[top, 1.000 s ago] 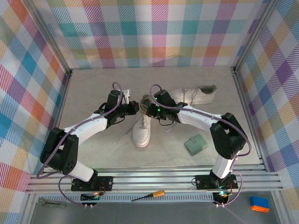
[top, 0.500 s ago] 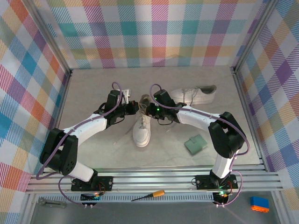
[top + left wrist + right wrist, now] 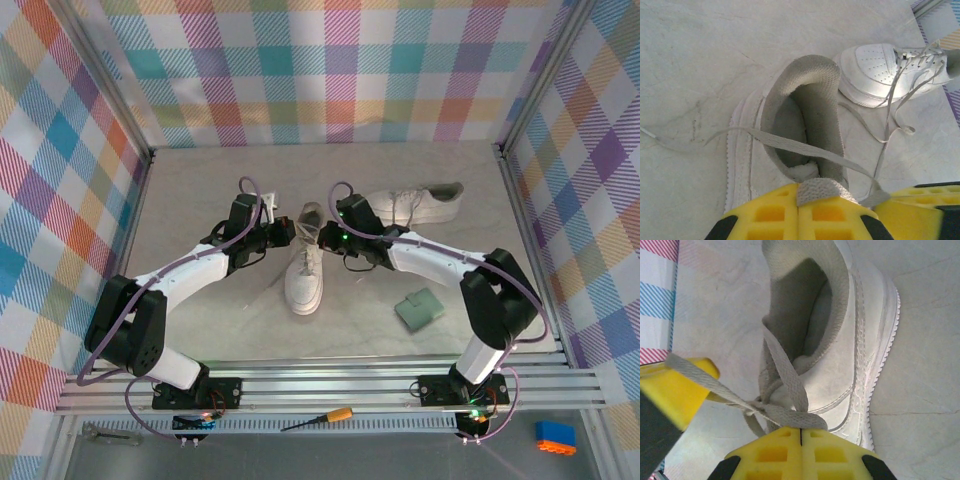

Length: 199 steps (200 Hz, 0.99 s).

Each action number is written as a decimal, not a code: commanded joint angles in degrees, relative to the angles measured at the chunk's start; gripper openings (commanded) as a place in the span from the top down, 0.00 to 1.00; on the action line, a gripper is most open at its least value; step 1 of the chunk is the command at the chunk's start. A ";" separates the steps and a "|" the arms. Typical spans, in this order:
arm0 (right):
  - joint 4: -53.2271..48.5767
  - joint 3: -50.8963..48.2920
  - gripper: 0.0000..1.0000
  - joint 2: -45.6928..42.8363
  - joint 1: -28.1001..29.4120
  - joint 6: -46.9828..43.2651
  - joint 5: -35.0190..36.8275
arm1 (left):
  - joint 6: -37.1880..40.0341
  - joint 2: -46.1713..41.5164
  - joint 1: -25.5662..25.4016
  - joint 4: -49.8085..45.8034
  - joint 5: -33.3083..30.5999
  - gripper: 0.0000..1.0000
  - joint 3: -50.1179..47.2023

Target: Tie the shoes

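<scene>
Over on the left, clamping the left gripper (image 3: 798, 202) tight on a lace (image 3: 817, 187) right above the grey-lined opening of the middle shoe (image 3: 304, 278). Standing mid-table there, toe pointing toward the arm bases. Moving right, squeezing the right gripper (image 3: 801, 442) closed on the other lace (image 3: 790, 415), just over the tongue. Further right, sitting near the back wall with laces trailing loose, the second shoe (image 3: 418, 204). Lying nearer the front, well apart, a green pad (image 3: 418, 310).

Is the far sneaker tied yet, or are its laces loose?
Loose. In the left wrist view the far sneaker shows no bow, and its laces trail slack across the table.
</scene>
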 commanded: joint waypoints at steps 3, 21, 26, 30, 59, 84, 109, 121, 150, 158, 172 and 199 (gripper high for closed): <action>1.14 -1.15 1.00 -2.71 0.03 -2.44 1.35 | 0.88 -1.49 -0.07 -1.54 -2.27 1.00 0.05; 1.22 -1.30 1.00 -3.22 0.05 -2.75 1.36 | 0.80 -1.36 -0.07 -1.98 -2.89 1.00 0.14; 1.29 -1.40 1.00 -3.35 0.03 -2.88 1.44 | 0.82 -1.28 -0.07 -2.21 -3.16 1.00 0.20; 1.31 -1.44 1.00 -3.48 -0.01 -2.97 1.51 | 0.78 -1.21 -0.07 -2.44 -3.55 1.00 0.23; 2.07 -2.25 1.00 -4.35 0.03 -3.46 1.54 | 0.63 -1.10 0.12 -2.87 -4.28 1.00 0.32; 0.79 -1.73 1.00 -4.10 0.03 -4.02 1.47 | 0.59 -1.01 0.20 -2.63 -3.60 1.00 0.34; 2.45 -3.50 1.00 -4.38 0.02 -3.23 1.27 | 0.66 -1.10 0.21 -3.24 -4.65 1.00 0.37; 3.44 -4.50 1.00 -5.01 -0.05 -2.95 1.43 | 0.52 -1.19 0.28 -3.27 -4.69 1.00 0.32; 5.43 -6.83 1.00 -7.24 -0.06 -3.51 1.88 | 0.45 -1.19 0.28 -3.49 -5.06 1.00 0.40; 5.89 -7.36 1.00 -7.79 -0.06 -4.20 1.72 | 0.42 -1.19 0.32 -3.48 -5.02 1.00 0.40; 7.23 -8.46 1.00 -8.40 -0.06 -5.43 0.67 | 0.42 -1.23 0.38 -3.50 -5.08 1.00 0.41; 7.97 -9.78 1.00 -9.29 -0.15 -8.10 -0.68 | 0.45 -1.36 0.37 -3.82 -5.54 1.00 0.41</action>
